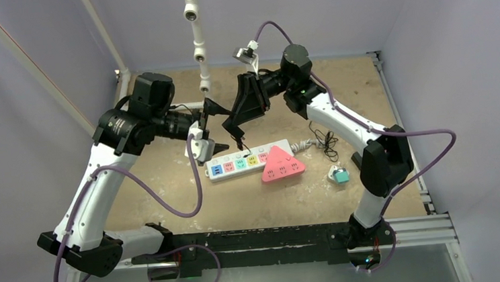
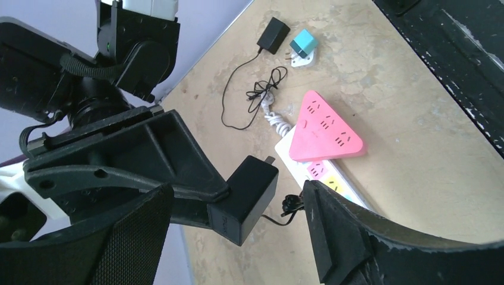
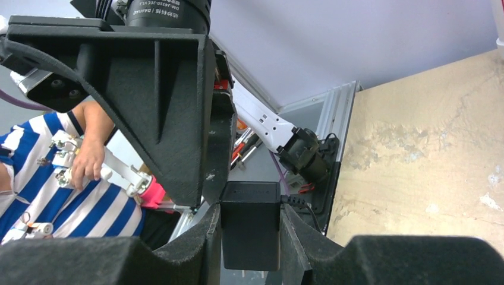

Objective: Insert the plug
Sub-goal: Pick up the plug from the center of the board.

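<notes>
While right end effector (image 3: 250, 240) grips plug (image 3: 250, 208), left end effector (image 2: 235, 199) wide; pink adapter (image 1: 281, 163) apparently atop strip (image 1: 235, 163).

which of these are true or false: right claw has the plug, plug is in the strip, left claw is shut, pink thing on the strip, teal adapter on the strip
1. The right claw grips the black plug. True.
2. The plug is pushed into the power strip. False: it is held in the air, in no socket.
3. The left claw is shut on something. False: it stands open and holds nothing.
4. A pink triangular block sits on the strip. True, towards the strip's right end in the top view.
5. The teal adapter sits on the strip. False: it lies on the table, apart from the strip, to the right.
</notes>
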### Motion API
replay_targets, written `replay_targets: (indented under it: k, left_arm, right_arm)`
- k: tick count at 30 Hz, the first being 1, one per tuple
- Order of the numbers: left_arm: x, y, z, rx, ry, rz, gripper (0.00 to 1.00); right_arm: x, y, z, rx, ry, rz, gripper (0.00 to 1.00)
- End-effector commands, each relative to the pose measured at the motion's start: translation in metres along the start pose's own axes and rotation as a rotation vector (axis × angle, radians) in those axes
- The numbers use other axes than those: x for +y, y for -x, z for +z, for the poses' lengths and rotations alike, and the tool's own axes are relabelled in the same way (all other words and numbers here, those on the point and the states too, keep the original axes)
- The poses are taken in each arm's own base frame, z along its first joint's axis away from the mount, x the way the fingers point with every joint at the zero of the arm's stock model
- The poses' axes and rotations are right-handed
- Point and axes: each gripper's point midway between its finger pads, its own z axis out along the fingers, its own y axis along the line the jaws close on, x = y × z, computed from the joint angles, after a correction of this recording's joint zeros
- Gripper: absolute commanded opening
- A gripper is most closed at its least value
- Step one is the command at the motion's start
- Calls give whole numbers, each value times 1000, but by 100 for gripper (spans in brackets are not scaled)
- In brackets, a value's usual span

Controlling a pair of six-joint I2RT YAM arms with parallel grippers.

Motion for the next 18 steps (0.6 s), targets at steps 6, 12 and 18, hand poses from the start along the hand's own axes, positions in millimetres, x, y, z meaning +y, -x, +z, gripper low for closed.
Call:
replay_targets:
  k: [6,12,18]
  left_arm:
    - [3,-1,3,9,-26,55,71]
    - [10,-10,3,48,-9,42,71]
    - [9,-8,4,35,-7,19,66]
  right_arm:
    - [29,6,12,45,65,-107,16]
    - [39,-1,12,61,79,-118,15]
    - [43,2,13,59,81,-136,14]
